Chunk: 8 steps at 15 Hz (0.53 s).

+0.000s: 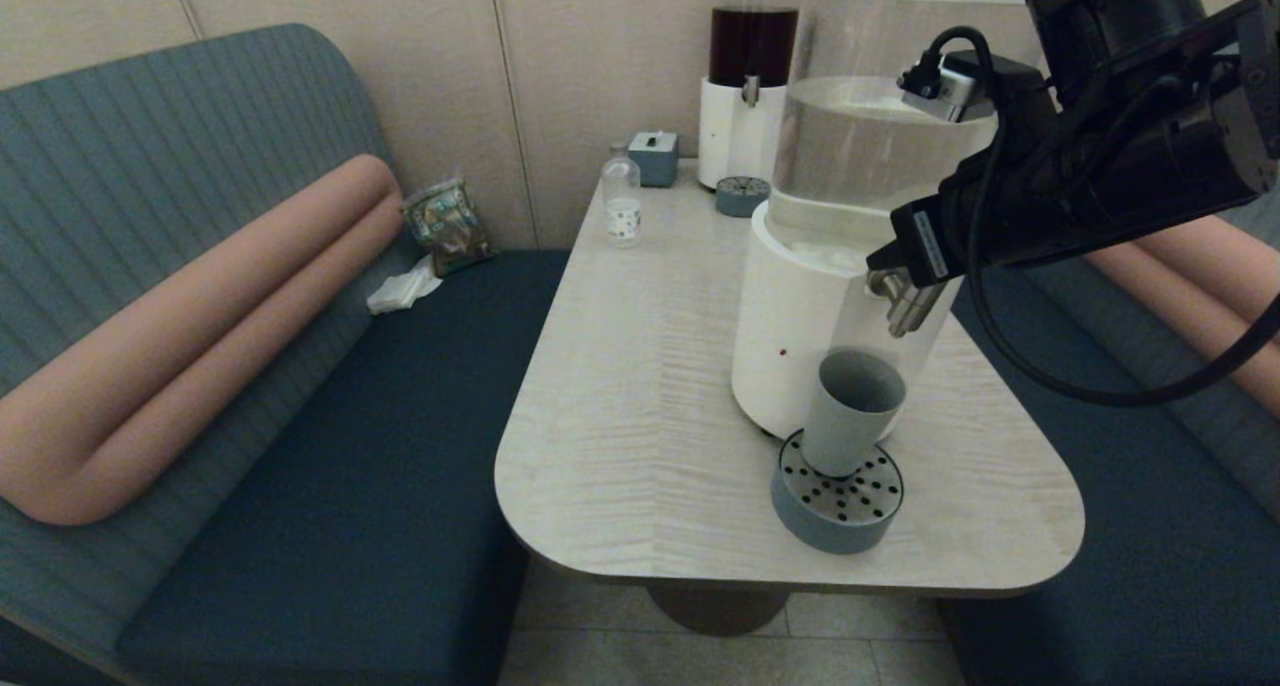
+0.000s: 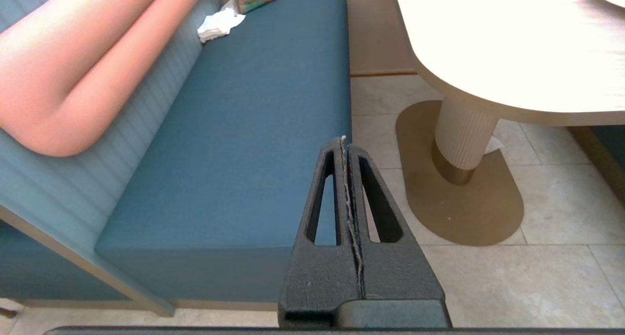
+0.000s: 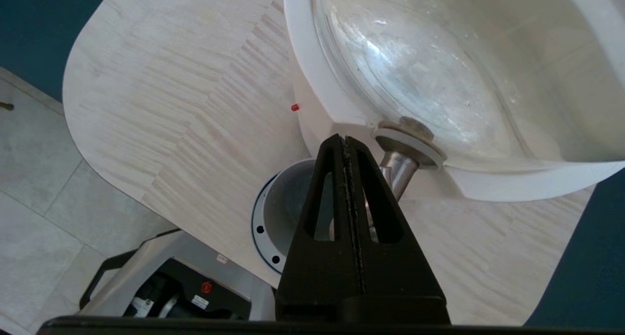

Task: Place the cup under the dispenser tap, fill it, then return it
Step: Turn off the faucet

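The grey-blue cup [image 1: 852, 411] stands upright on a round perforated drip tray [image 1: 838, 498], straight below the steel dispenser tap [image 1: 908, 308] of the large white-based dispenser [image 1: 790, 336] with its clear tank. My right gripper [image 1: 882, 260] is shut, empty, and sits at the top of the tap, above the cup. In the right wrist view the shut right gripper [image 3: 345, 140] covers the lower end of the tap [image 3: 401, 169] and part of the cup's open mouth [image 3: 288, 203]. My left gripper [image 2: 344, 142] is shut and parked low beside the table, over the bench seat edge.
A second dispenser with dark liquid [image 1: 752, 76] and its own drip tray [image 1: 742, 195] stand at the table's back, with a small clear bottle [image 1: 621, 201] and a blue-grey box [image 1: 654, 156]. The table's front edge [image 1: 800, 576] is close to the drip tray. Benches flank both sides.
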Available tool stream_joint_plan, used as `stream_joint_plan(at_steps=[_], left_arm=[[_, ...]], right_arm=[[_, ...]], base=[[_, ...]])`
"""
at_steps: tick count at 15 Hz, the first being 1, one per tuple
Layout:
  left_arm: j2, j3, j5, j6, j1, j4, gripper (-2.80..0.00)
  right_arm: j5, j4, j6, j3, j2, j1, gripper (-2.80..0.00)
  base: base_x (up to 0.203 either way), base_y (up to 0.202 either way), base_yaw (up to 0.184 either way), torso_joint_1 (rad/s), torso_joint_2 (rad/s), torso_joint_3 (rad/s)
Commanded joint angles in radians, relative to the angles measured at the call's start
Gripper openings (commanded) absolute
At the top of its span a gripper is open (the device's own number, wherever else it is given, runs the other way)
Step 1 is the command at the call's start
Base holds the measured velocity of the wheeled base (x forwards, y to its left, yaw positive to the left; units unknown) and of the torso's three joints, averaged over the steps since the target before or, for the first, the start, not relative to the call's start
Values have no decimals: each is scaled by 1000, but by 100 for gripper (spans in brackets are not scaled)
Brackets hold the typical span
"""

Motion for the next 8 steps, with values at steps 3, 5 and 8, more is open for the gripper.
stream_joint_plan(at_steps=[3, 5, 8], left_arm=[[0, -1, -1, 1, 0, 0, -280], [0, 0, 1, 1, 0, 0, -280], [0, 0, -1, 0, 0, 0, -280]], right_arm=[[-1, -1, -8, -8, 6, -6, -280], [-1, -1, -8, -8, 13, -10, -280], [-1, -1, -8, -16, 17, -12, -280]], base=[[0, 0, 0, 0, 0, 0], [0, 0, 0, 0, 0, 0], [0, 0, 0, 0, 0, 0]])
